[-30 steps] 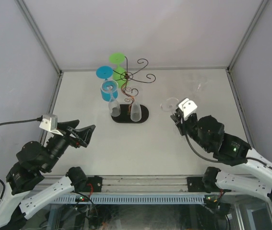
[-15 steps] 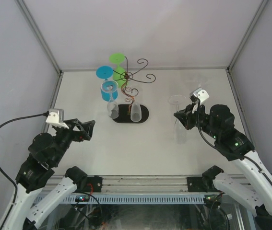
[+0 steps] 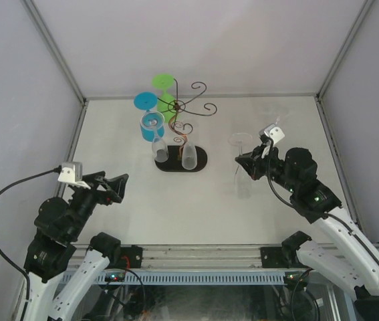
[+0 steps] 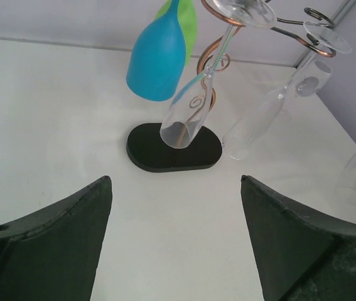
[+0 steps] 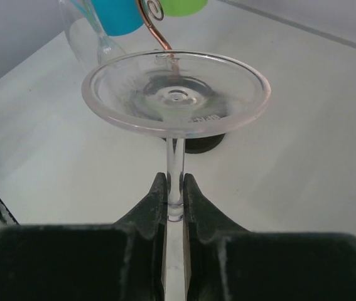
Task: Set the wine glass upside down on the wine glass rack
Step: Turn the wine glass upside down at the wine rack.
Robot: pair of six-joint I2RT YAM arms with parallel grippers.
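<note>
My right gripper [image 3: 250, 164] is shut on the stem of a clear wine glass [image 3: 240, 139]. The glass is held upside down to the right of the wine glass rack [image 3: 178, 107], foot up and bowl hanging below. In the right wrist view the round foot of the glass [image 5: 176, 94] fills the middle. Both fingers [image 5: 156, 200] of the right gripper [image 5: 175, 191] pinch the stem just under it. The rack's black oval base [image 4: 172, 147] lies ahead of my open, empty left gripper [image 4: 174, 182], which hovers at the near left [image 3: 117, 187].
A blue glass [image 3: 152, 126], a green glass [image 3: 164, 93] and two clear glasses [image 3: 188, 154] hang upside down on the rack's left and near arms. Its right-hand scroll arms [image 3: 206, 107] carry nothing. Grey walls enclose the table on three sides.
The right arm has turned the glass a little, still foot-up. The left arm has shifted a little, its gripper still open.
</note>
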